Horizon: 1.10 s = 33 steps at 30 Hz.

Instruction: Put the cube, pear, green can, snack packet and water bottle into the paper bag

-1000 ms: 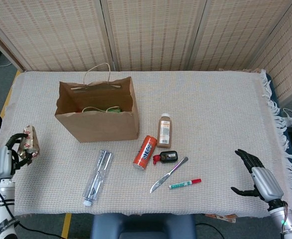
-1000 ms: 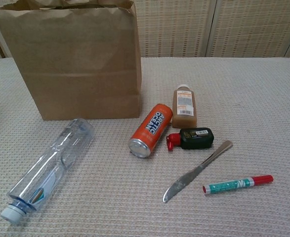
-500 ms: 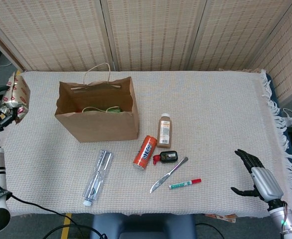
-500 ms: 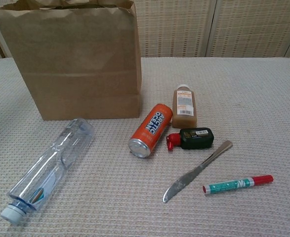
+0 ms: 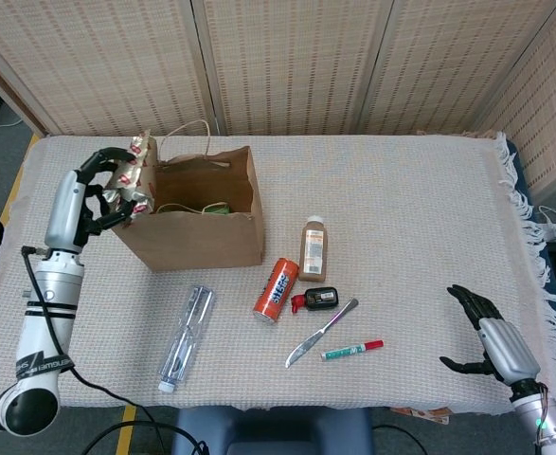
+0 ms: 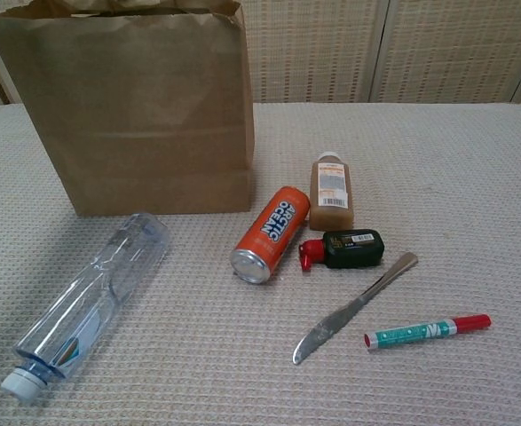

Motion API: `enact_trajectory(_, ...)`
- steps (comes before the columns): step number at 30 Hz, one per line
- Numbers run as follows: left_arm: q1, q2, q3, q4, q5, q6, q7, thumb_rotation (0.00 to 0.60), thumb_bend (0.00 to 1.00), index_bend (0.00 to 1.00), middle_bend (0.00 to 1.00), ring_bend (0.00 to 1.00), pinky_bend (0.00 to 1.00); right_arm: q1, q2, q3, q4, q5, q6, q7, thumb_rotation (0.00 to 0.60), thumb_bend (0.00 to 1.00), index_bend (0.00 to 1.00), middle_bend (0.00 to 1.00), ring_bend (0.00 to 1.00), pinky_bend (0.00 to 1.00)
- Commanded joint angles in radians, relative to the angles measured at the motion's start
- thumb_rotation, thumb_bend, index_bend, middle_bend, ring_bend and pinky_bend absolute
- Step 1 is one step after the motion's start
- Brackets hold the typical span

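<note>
Holding the snack packet (image 5: 131,177) in its fingers, left hand (image 5: 96,194) sits at the upper left corner of the paper bag (image 5: 190,227), packet over the bag's rim. Green item visible inside the bag; can't tell which one. Water bottle (image 5: 187,336) lies on its side on the surface (image 5: 410,227) in front of the bag. Right hand (image 5: 491,339) near the surface's right front edge, fingers apart, holding nothing. Orange can (image 6: 270,233), brown bottle (image 6: 331,191), small black bottle (image 6: 349,248), knife (image 6: 353,307) and marker (image 6: 427,331) lie right of the bag.
</note>
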State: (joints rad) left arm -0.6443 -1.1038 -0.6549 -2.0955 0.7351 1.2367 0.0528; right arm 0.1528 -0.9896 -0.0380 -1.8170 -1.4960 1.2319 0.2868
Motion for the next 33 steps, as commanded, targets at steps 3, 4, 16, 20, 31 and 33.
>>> enact_trajectory(3, -0.132, -0.073, 0.054, 0.11, -0.106, -0.036, 0.141, 0.6, 0.76, 0.72, 0.7, 0.66, 0.77, 0.0, 0.001, 0.001, 0.0, 0.0, 0.001, 0.002, 0.6, 0.05, 0.0, 0.0, 0.0, 0.0)
enact_trajectory(4, -0.152, -0.084, 0.066, 0.128, -0.119, -0.042, 0.163, 0.6, 0.75, 0.71, 0.69, 0.65, 0.76, 0.0, 0.001, 0.001, 0.0, 0.001, 0.001, 0.003, 0.6, 0.04, 0.0, 0.0, 0.0, 0.0)
enact_trajectory(16, -0.231, -0.106, 0.134, 0.161, -0.208, -0.055, 0.276, 0.6, 0.37, 0.06, 0.0, 0.0, 0.22, -0.002, 0.009, -0.002, 0.001, -0.001, -0.001, 0.013, 0.6, 0.04, 0.0, 0.0, 0.0, 0.0)
enact_trajectory(20, -0.221, -0.096, 0.123, 0.149, -0.2, -0.056, 0.235, 0.6, 0.35, 0.05, 0.0, 0.0, 0.21, -0.003, 0.009, -0.002, 0.0, 0.0, 0.0, 0.01, 0.6, 0.04, 0.0, 0.0, 0.0, 0.0)
enact_trajectory(31, -0.068, -0.066, 0.146, 0.079, 0.025, 0.097, 0.048, 0.6, 0.55, 0.47, 0.42, 0.38, 0.51, -0.009, 0.012, -0.004, 0.002, -0.005, 0.01, 0.011, 0.6, 0.04, 0.0, 0.0, 0.0, 0.0)
enact_trajectory(33, -0.017, -0.036, 0.178, 0.063, 0.085, 0.105, 0.011, 0.6, 0.56, 0.54, 0.52, 0.49, 0.59, -0.01, 0.01, -0.005, 0.004, -0.014, 0.015, 0.012, 0.6, 0.04, 0.0, 0.0, 0.0, 0.0)
